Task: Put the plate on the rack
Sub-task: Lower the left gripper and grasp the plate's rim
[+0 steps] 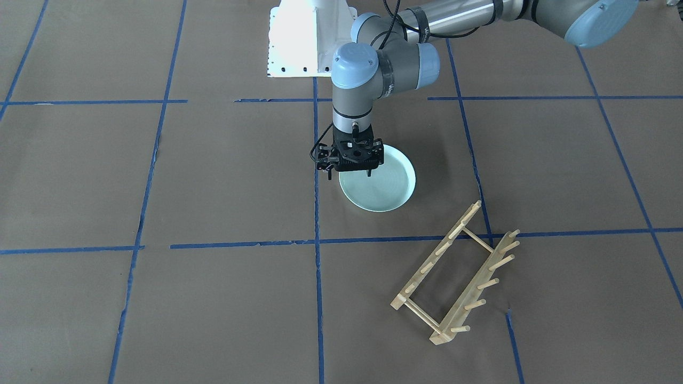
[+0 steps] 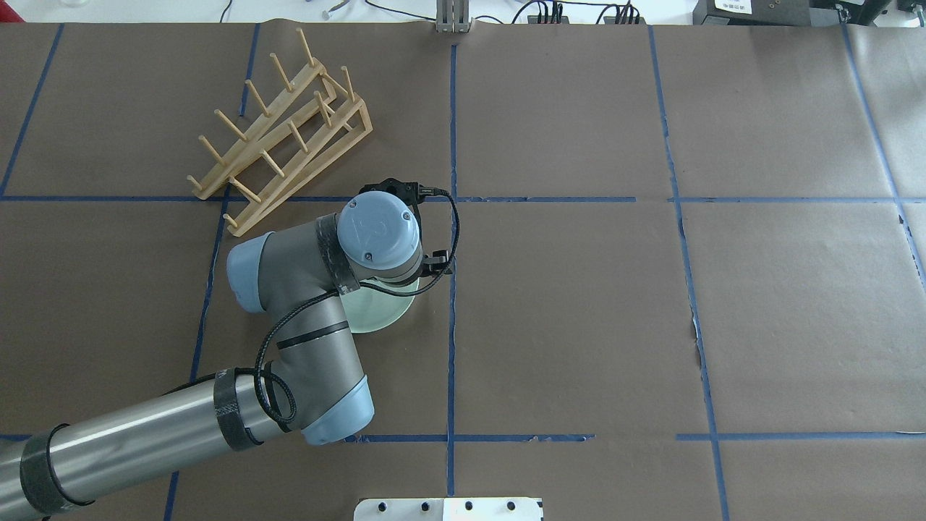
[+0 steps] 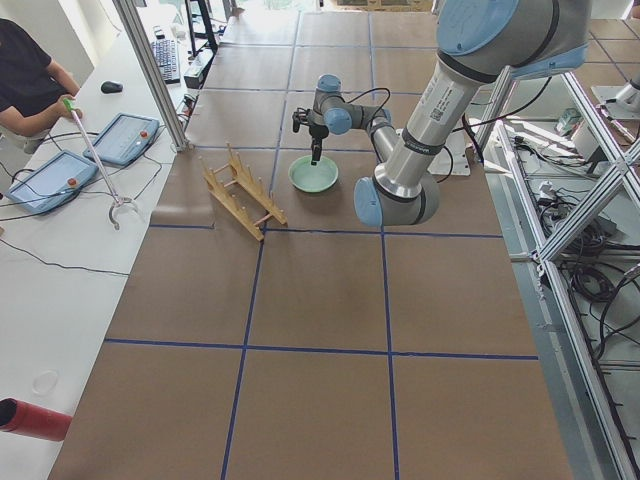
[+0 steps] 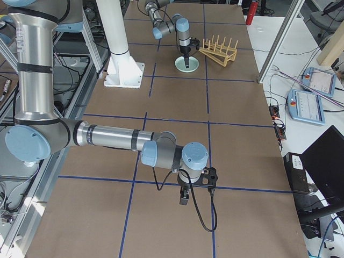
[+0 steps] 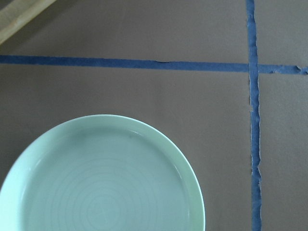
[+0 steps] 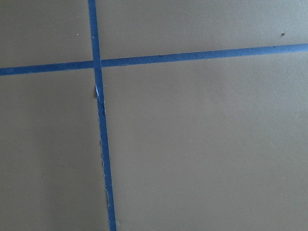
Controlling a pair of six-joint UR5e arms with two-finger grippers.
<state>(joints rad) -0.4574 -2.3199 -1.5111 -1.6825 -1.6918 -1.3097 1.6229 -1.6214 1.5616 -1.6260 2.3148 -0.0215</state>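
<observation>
The plate (image 1: 381, 186) lies flat near the desk's middle, in my left half. My left gripper (image 1: 349, 173) hangs over its rim, fingers apart. The rack (image 1: 453, 272) stands apart, toward the far edge. My right gripper (image 4: 184, 200) is open.

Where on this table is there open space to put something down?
Bare: the brown paper squares on the robot's right of the central blue tape line, away from the plate. Crowded: the strip between the plate and the wooden dish rack, with the left arm hanging over the plate.
</observation>
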